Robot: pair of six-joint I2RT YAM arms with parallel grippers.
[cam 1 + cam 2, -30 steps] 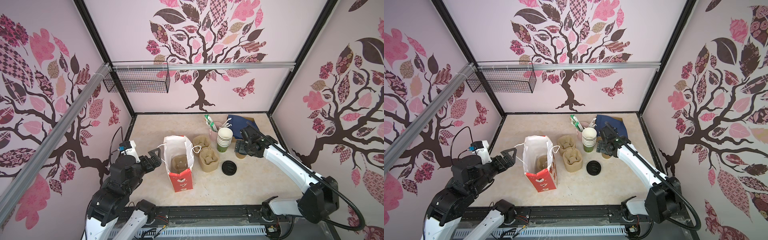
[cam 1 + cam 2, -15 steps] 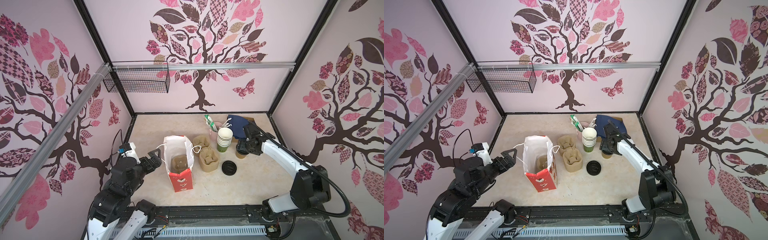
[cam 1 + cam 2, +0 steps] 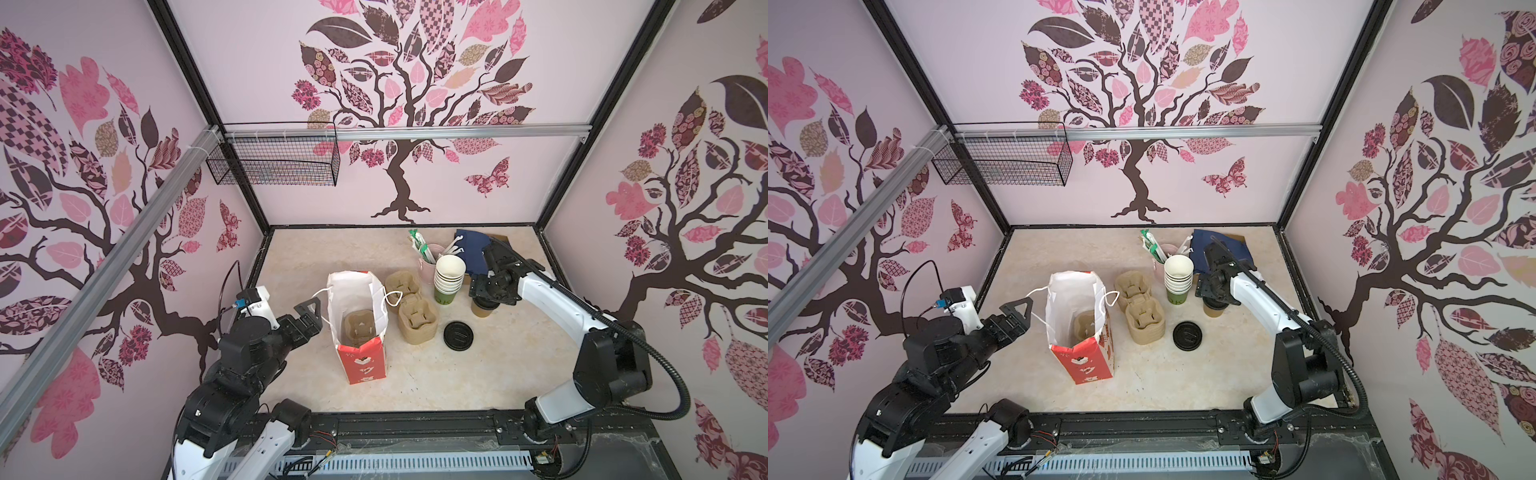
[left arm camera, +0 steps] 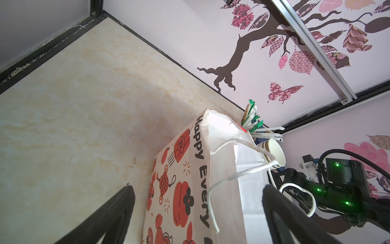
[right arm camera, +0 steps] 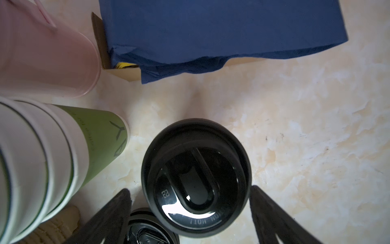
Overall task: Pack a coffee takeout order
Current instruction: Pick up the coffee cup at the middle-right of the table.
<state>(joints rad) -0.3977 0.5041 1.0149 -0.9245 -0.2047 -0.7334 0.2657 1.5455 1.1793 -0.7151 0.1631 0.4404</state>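
A small tan paper cup (image 3: 482,312) with a round black lid (image 5: 196,179) stands on the table right of the cup stack. My right gripper (image 3: 485,296) hangs straight over it, open. Its fingers (image 5: 115,211) stand on either side of the lid with a gap on each side. A tan pulp carrier (image 3: 360,329) sits inside the upright red and white paper bag (image 3: 365,368). The navy napkin (image 3: 471,253) lies on a cardboard piece at the back right. My left gripper (image 3: 308,316) stands open beside the bag's left wall (image 4: 179,190), with nothing between its fingers.
A stack of spare carriers (image 3: 417,322) stands right of the bag, with a loose black lid (image 3: 458,334) beside it. The tall stack of lidless cups (image 3: 448,276) and the pink cup of straws (image 3: 428,259) crowd the lidded cup's left side.
My right arm has come down a little and shifted sideways while its gripper stays over the lidded cup, jaws slightly narrower. The left arm has barely moved.
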